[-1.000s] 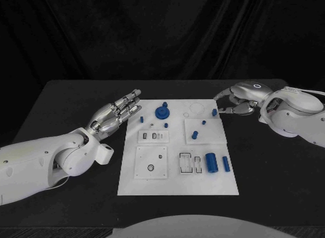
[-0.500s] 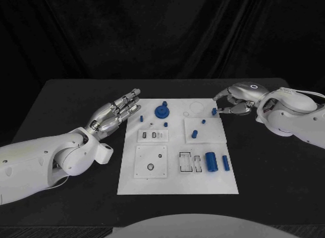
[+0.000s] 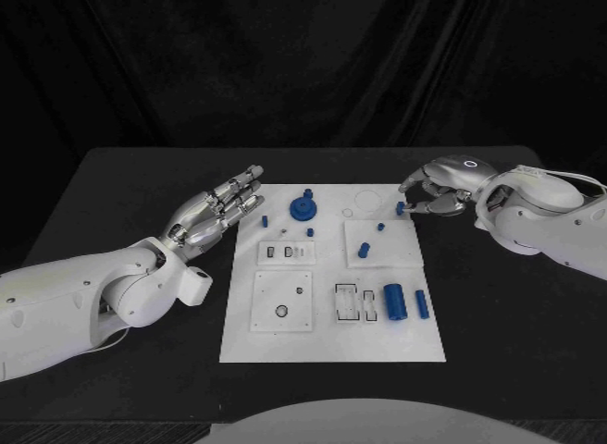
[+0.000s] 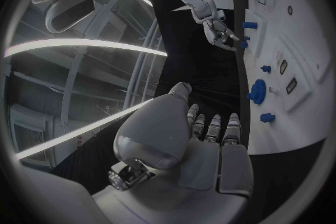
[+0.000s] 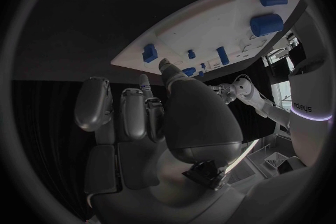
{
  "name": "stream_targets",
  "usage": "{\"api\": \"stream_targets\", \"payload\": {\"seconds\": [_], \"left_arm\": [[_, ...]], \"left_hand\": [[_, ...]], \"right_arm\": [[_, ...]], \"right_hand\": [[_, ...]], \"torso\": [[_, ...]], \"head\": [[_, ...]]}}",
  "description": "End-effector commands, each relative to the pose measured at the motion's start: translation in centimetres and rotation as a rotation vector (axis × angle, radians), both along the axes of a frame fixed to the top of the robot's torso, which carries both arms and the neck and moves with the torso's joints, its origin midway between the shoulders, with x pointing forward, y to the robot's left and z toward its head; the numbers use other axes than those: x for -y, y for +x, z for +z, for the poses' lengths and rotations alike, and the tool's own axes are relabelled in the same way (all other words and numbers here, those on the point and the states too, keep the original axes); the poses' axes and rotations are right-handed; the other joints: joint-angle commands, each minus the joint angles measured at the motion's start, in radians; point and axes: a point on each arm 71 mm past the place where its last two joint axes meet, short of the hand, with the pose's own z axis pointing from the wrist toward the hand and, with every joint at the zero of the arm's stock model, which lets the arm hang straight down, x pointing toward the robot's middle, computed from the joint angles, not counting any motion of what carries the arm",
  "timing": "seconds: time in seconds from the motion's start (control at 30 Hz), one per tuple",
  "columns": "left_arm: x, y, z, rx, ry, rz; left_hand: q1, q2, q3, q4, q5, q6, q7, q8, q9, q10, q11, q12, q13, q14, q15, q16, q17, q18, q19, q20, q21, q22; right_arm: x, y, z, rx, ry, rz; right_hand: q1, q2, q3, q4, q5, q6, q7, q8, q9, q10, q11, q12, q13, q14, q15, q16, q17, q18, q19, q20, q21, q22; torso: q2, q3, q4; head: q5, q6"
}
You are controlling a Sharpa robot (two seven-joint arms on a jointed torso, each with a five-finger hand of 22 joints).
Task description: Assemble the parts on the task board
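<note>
Right robot hand (image 3: 435, 196) edged inward, reaching for small blue part (image 3: 401, 207); left robot hand (image 3: 219, 208) spread wide, empty.

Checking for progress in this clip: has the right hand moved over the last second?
Yes, slightly. The right hand, reaching for a small blue part at the task board's far right edge, has crept a little inward and down; the board stayed put.

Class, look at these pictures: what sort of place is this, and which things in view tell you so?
Probably a robotics lab test bench: a black table against black drapes, a white task board with small blue parts, and ceiling ducting in the left wrist view.
</note>
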Motion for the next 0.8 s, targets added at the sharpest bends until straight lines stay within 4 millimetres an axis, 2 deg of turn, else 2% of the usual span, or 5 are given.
{"api": "stream_targets", "payload": {"seconds": [0.03,0.5,0.8], "left_arm": [[0.2,-0.1,0.2,0.026,-0.03,-0.015],[0.2,-0.1,0.2,0.023,-0.03,-0.018],[0.2,-0.1,0.1,0.02,-0.03,-0.021]], "left_hand": [[0.0,0.004,0.005,0.0,0.007,-0.002,0.007,0.002,0.001,0.0,0.007,-0.007,-0.001,0.0,0.007,-0.004,-0.002,0.006,-0.002,0.008,-0.003,-0.001],[0.0,0.005,0.007,-0.001,0.007,-0.003,0.007,0.002,0.0,0.0,0.007,-0.007,-0.001,0.0,0.008,-0.004,-0.002,0.006,-0.002,0.009,-0.003,-0.001],[0.0,0.005,0.009,-0.002,0.006,-0.003,0.008,0.002,0.0,0.0,0.008,-0.007,-0.001,0.0,0.009,-0.004,-0.002,0.005,-0.002,0.009,-0.002,-0.001]], "right_arm": [[0.1,0.2,-0.2,0.014,0.0,-0.021],[-0.3,0.5,-0.9,0.003,-0.007,-0.021],[-0.2,0.6,-1.4,-0.009,-0.014,-0.027]], "right_hand": [[0.01,-0.004,-0.001,0.003,-0.006,0.007,0.0,0.007,0.002,0.082,0.009,-0.005,0.229,0.067,0.009,-0.005,0.053,0.015,0.0,0.01,-0.003,0.072],[0.016,-0.004,-0.002,0.002,-0.002,0.014,0.002,0.019,0.011,0.08,0.01,-0.006,0.227,0.067,0.01,-0.007,0.051,0.017,-0.003,0.011,-0.012,0.069],[0.018,-0.005,-0.006,0.002,-0.001,0.023,0.003,0.035,0.023,0.078,0.011,-0.008,0.223,0.066,0.011,-0.009,0.048,0.018,-0.005,0.013,-0.019,0.067]], "torso": [[0.0,-0.0001,0.001],[0.001,-0.0006,-0.0005],[0.0,-0.0008,0.0008]], "head": [[-0.001,-0.001],[0.003,-0.003],[0.004,-0.003]]}}
